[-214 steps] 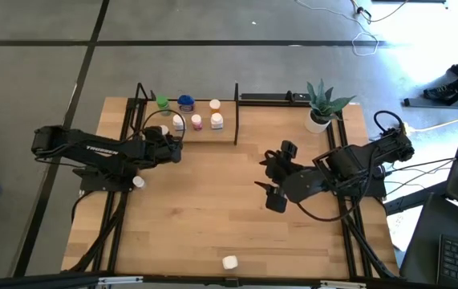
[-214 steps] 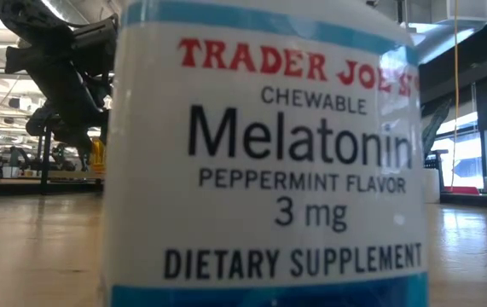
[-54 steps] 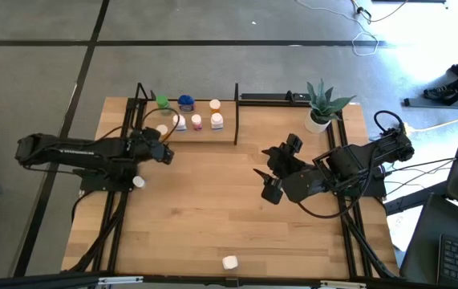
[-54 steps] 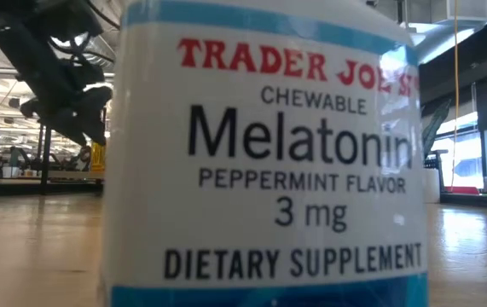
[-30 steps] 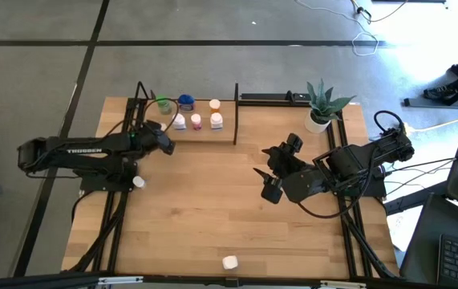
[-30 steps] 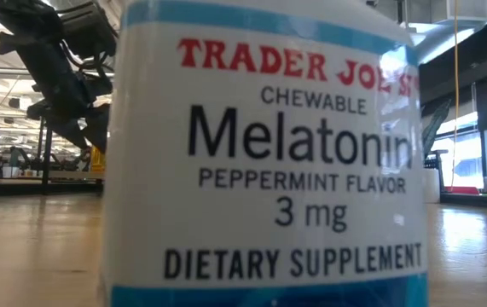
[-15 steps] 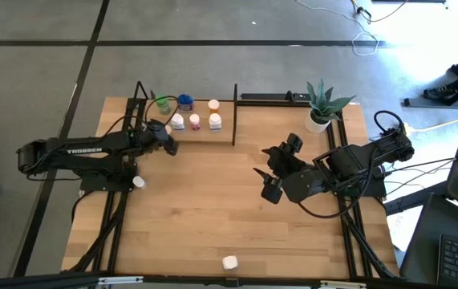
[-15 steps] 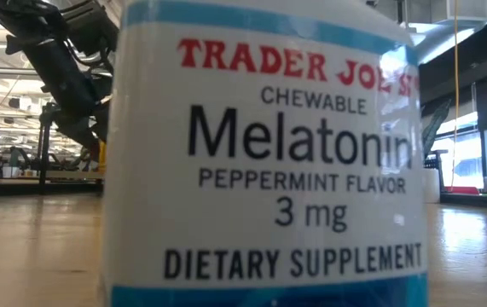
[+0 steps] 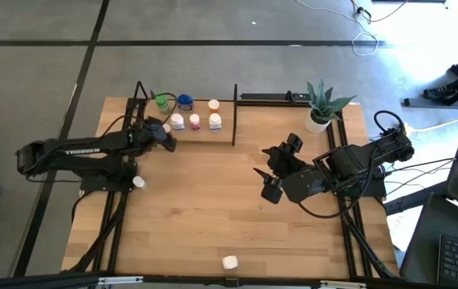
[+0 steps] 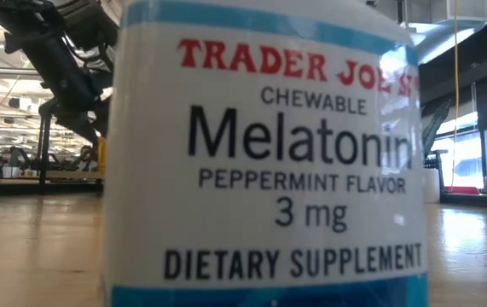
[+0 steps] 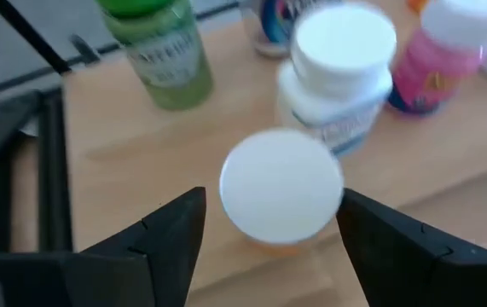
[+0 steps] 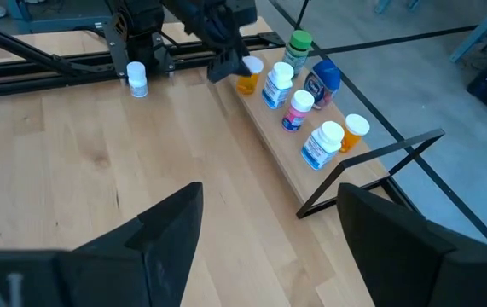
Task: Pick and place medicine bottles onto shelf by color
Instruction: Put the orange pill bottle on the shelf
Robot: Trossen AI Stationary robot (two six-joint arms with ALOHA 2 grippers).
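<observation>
From my left wrist cam I'm looking down at a slant past the left gripper [image 11: 270,223], its two dark fingers [image 11: 166,234] spread wide with a white-capped bottle [image 11: 281,188] sitting in the gap between them, orange showing under the cap. No contact that I can see, the pads stand clear of it on both sides. It's on the light-wood shelf [image 11: 132,141]. Just beyond it stands a white bottle [image 11: 339,81] with a white cap, with a pink bottle [image 11: 435,60] beside that, a green bottle [image 11: 159,47] further off, and a bit of a blue one [image 11: 270,26] at the back. Black posts [image 11: 13,128] run along the shelf's edge.
</observation>
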